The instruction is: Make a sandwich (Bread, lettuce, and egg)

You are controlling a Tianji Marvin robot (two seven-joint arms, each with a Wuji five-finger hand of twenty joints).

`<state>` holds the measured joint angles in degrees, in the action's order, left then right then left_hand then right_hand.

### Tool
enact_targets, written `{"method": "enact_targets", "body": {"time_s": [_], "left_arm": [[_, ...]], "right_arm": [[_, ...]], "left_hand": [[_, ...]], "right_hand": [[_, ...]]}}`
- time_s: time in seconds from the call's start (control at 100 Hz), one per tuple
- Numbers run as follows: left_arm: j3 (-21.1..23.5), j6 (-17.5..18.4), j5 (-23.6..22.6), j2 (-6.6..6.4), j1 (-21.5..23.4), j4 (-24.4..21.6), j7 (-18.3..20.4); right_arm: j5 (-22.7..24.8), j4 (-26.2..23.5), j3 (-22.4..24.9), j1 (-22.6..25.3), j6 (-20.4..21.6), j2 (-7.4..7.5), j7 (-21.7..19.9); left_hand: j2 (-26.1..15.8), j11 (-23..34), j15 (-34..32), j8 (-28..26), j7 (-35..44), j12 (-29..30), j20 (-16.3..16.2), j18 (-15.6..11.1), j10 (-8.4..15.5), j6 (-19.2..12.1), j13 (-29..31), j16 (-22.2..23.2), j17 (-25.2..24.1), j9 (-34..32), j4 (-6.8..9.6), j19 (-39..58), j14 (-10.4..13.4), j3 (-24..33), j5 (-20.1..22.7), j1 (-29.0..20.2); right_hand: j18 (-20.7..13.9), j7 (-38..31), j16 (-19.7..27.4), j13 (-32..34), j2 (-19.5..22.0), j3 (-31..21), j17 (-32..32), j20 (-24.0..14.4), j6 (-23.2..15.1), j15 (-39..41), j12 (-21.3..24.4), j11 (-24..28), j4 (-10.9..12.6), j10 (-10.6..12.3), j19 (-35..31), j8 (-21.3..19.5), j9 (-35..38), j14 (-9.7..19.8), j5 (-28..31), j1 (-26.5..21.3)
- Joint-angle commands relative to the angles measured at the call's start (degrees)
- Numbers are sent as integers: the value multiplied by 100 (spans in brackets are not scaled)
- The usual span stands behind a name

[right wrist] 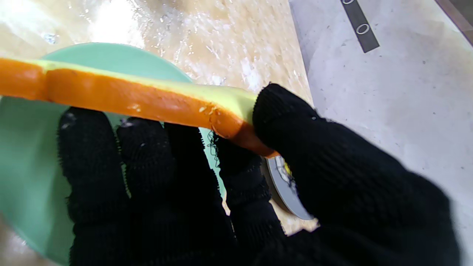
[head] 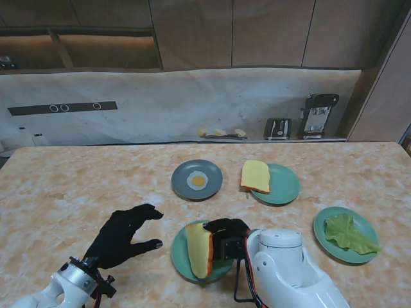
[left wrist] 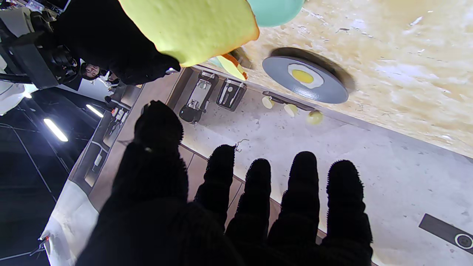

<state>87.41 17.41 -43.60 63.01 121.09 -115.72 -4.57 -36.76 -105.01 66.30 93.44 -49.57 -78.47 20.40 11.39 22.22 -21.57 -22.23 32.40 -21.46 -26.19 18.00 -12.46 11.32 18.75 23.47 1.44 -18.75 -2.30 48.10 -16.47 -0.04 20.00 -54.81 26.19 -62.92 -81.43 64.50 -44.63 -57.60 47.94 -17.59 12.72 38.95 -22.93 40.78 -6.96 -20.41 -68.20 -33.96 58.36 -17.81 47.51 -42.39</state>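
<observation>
Your right hand (head: 226, 236) is pinching a bread slice (head: 200, 249) by its crust, thumb on one face and fingers on the other, tilted over the nearest green plate (head: 182, 260). Your left hand (head: 123, 236) hovers just beside it, fingers spread and holding nothing. The egg (head: 198, 181) sits on the grey plate (head: 183, 187) farther away.

Nearest me at centre, a bread slice (head: 200, 249) stands tilted over a plate (head: 180, 256), my right hand (head: 226, 236) just right of it and my left hand (head: 123, 236) well left. Farther off sit the egg plate (head: 197, 179), then a second bread plate (head: 286, 186) to its right. The lettuce plate (head: 324, 221) lies far right.
</observation>
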Motion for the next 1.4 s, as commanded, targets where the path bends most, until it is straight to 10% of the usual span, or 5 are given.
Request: {"method": "enact_targets", "body": {"time_s": [0.0,0.35,1.39], "left_arm": [[-6,11,-1,4,41,-30,62],[25,30,16,8,52,-22,51],[10,111,117,20,15,50,8]], "right_arm": [[73,61,-1,-1,-115,-64,-161],[722,215,-32,-124,-399,-84,-435],[2439,311,-414,-311,257,523,-1473]], "left_hand": [[-185,-63,-3,-62,-97,10,-99,25,59,-85,-80,49,-53,48,88,43,22,-97,52,74],[-201,-65,-1,-65,-96,12,-103,25,63,-88,-83,47,-47,51,89,47,34,-99,51,79],[-214,-49,-7,-76,-75,5,-105,21,62,-80,-70,47,-34,15,92,44,40,-96,80,71]], "right_hand": [[106,-81,103,76,-139,-131,-1,84,-36,-38,-108,48,176,-53,-114,-65,12,-109,69,-182],[38,56,57,-63,11,-22,-143,-3,-44,-20,-98,19,72,-52,-175,42,-120,-76,-26,-95],[-288,454,-105,-719,38,97,-809,-306,-285,38,-76,-18,44,186,-194,392,-611,131,-375,-61]]}}
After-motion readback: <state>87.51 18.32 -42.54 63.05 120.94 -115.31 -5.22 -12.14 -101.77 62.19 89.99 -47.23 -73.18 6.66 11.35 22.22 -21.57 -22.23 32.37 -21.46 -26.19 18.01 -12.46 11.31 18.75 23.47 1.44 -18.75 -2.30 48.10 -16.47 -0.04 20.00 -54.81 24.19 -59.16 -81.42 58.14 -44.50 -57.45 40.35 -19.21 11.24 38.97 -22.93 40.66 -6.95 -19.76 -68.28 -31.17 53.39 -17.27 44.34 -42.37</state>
